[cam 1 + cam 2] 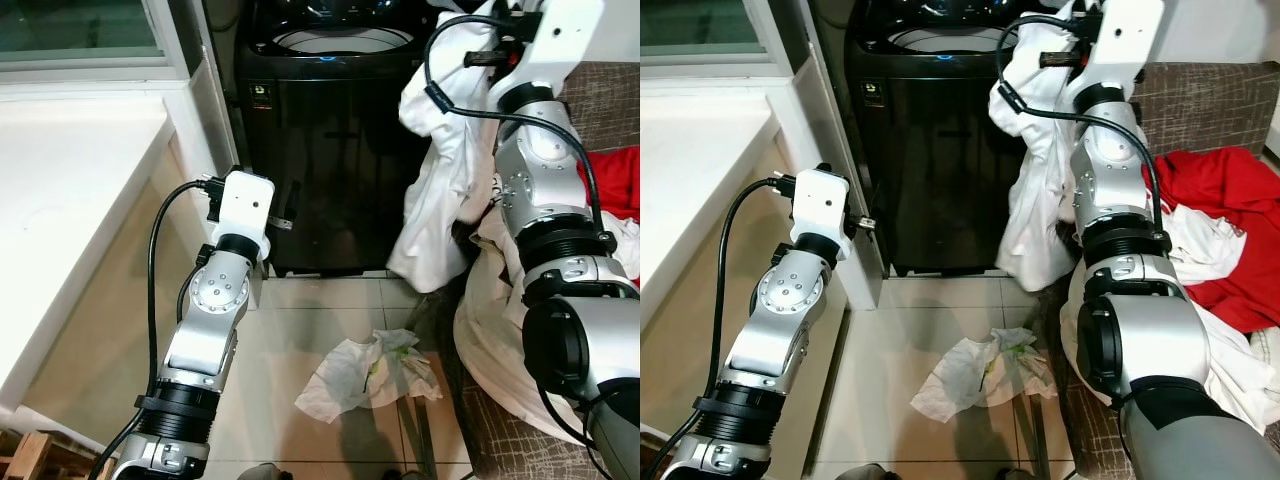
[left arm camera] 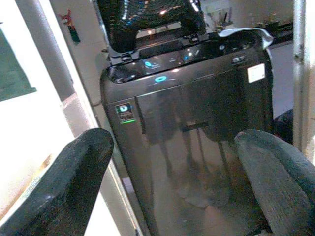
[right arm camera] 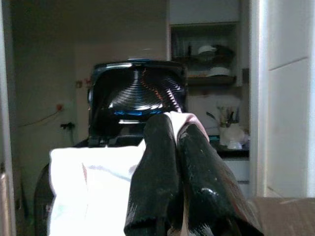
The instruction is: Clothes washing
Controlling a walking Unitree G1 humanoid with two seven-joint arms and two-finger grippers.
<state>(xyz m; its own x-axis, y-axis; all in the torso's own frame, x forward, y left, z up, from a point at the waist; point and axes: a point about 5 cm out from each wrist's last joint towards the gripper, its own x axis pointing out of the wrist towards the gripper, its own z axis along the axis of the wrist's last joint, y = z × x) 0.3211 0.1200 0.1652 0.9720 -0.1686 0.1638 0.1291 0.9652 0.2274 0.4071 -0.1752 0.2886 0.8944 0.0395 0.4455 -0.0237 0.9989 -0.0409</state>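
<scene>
The right gripper (image 3: 177, 147) is clamped on a white garment (image 1: 445, 170) beside the washing machine (image 1: 330, 130). The left gripper (image 2: 177, 162) faces the machine, fingers apart.

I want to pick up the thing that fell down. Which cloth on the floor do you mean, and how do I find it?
Find the tall black washing machine with its lid up. On the tiled floor in front of it lies a crumpled white cloth with green marks. Unlike the white garment hanging from the right end effector, or the red clothes on the sofa, it lies alone on the tiles.
</scene>
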